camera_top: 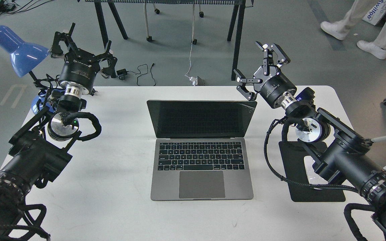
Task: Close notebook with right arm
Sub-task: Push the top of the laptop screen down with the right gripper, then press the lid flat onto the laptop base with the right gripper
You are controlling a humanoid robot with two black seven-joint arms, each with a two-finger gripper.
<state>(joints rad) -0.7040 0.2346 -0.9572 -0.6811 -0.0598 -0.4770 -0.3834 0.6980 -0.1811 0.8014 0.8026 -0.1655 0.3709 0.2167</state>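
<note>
The notebook (201,155) lies open in the middle of the white table (112,207). Its black screen (201,118) stands up and faces me, cracked at the top right corner. My right gripper (256,68) is open and empty just behind and above that corner. Its lower finger (245,91) is at the lid's top right edge; contact cannot be told. The right arm (343,157) reaches in from the lower right. My left gripper (84,47) is open and empty at the table's far left edge, well away from the notebook.
A black mouse pad (297,190) lies right of the notebook, with its white mouse (308,167) mostly hidden under my right arm. A blue desk lamp (15,47) stands at the far left. A person's legs (357,20) are on the floor at the top right.
</note>
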